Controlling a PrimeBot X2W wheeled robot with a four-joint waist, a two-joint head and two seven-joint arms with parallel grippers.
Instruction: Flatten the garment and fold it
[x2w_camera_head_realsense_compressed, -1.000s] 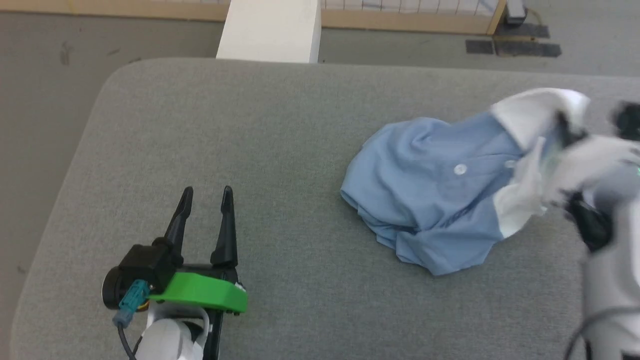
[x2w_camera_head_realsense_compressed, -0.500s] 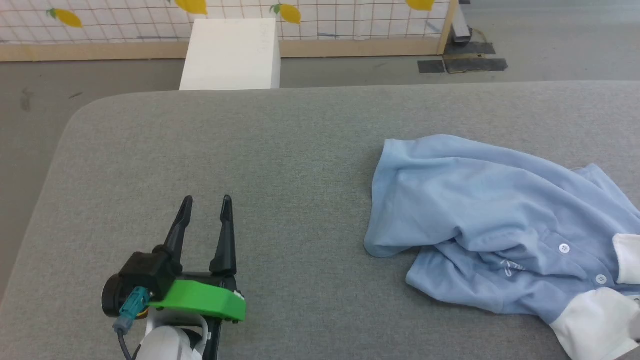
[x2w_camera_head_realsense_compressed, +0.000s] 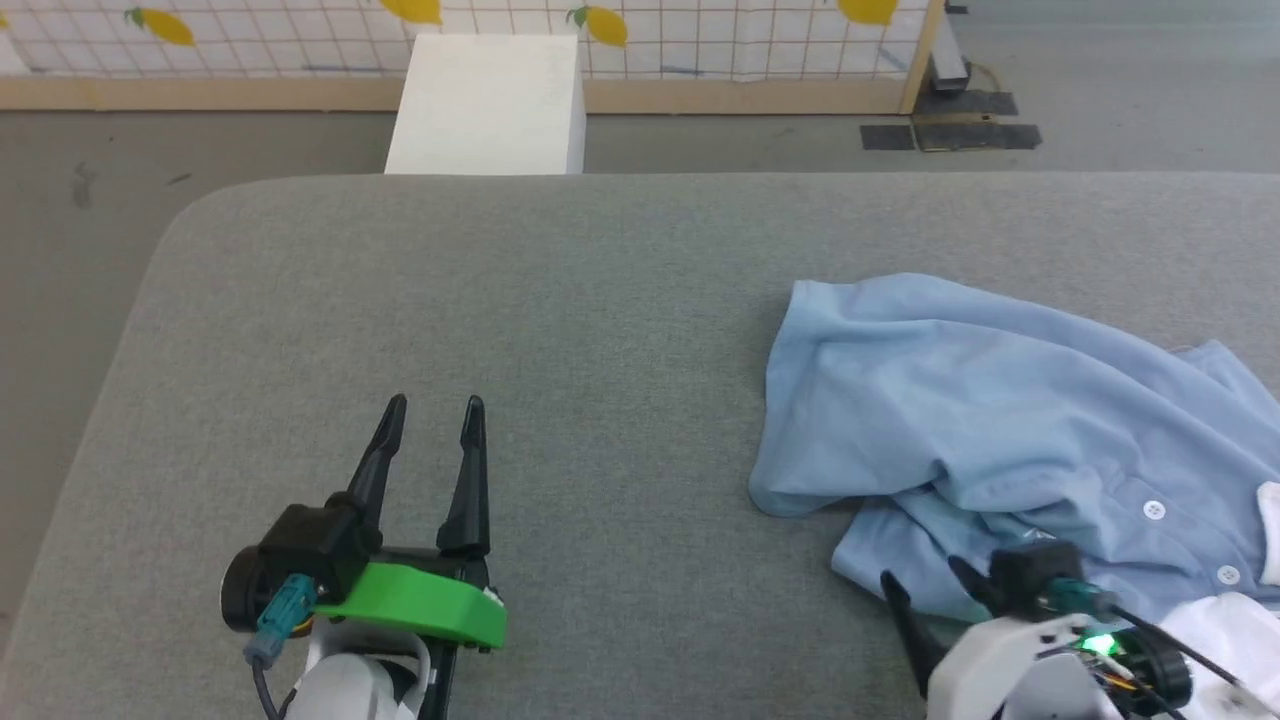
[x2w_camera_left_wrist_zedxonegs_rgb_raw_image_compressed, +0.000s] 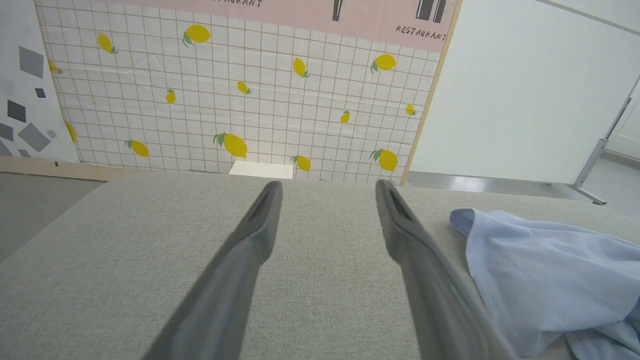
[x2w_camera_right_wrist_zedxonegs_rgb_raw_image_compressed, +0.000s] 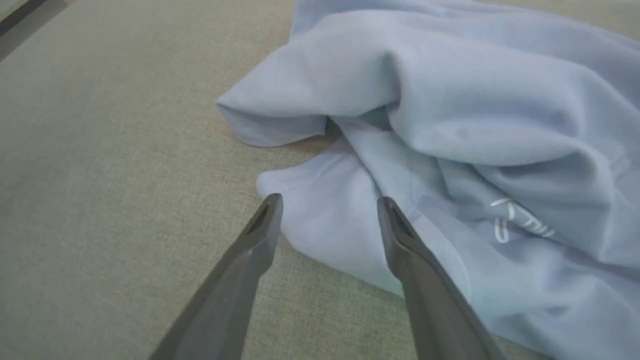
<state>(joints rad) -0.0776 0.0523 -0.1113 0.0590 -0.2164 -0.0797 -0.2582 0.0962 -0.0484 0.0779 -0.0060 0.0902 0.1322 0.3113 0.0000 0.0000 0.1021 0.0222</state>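
Observation:
The light blue garment (x2w_camera_head_realsense_compressed: 1000, 420) lies crumpled on the right part of the grey table (x2w_camera_head_realsense_compressed: 550, 300), its buttons and white collar part at the lower right. Its white script logo shows in the right wrist view, on the garment (x2w_camera_right_wrist_zedxonegs_rgb_raw_image_compressed: 450, 125). My right gripper (x2w_camera_head_realsense_compressed: 925, 585) is open at the garment's near left hem, its fingertips just above the folded edge; in the right wrist view the right gripper (x2w_camera_right_wrist_zedxonegs_rgb_raw_image_compressed: 327, 202) holds nothing. My left gripper (x2w_camera_head_realsense_compressed: 432, 408) stands open over bare table far left of the garment (x2w_camera_left_wrist_zedxonegs_rgb_raw_image_compressed: 540, 265), and the left gripper (x2w_camera_left_wrist_zedxonegs_rgb_raw_image_compressed: 327, 186) is empty.
A white block (x2w_camera_head_realsense_compressed: 487, 105) stands on the floor beyond the table's far edge, before a lemon-patterned wall panel (x2w_camera_left_wrist_zedxonegs_rgb_raw_image_compressed: 225, 100). The table's rounded left corner (x2w_camera_head_realsense_compressed: 190, 220) drops to grey floor.
The garment went from a bunched heap lifted by my right gripper to lying spread lower on the table. My right gripper let go and now hovers at its near hem. The camera shifted.

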